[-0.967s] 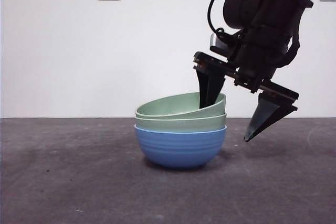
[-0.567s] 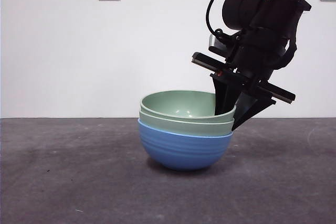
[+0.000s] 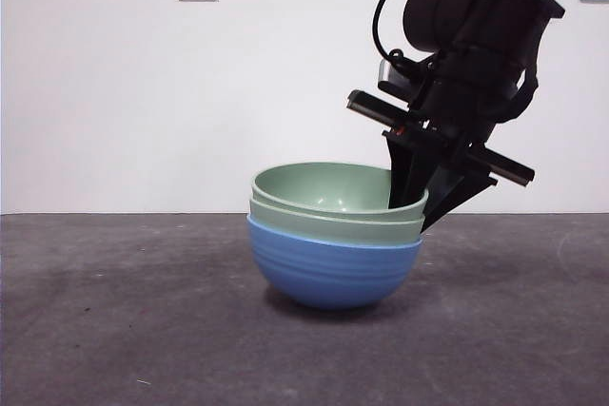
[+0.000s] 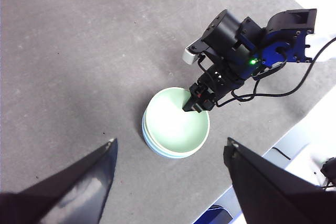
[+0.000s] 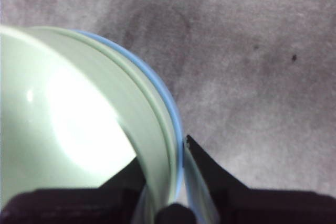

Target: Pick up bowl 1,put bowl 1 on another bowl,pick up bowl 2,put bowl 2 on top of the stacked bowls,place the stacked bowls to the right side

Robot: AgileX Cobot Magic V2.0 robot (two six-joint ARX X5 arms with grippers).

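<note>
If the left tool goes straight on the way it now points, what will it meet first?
Probably the stacked bowls, which lie roughly ahead of the open left tool, with the right tool clamped on their rim. Depth is unclear, so it might reach the gray table beside them instead.

Right gripper (image 3: 420,199): its inner jaw tip is hidden inside the top bowl (image 3: 333,187). In the right wrist view, the stacked bowls (image 5: 79,124) are blurred and cut off by the edge. Left gripper (image 4: 168,182): only cropped jaws show.
</note>
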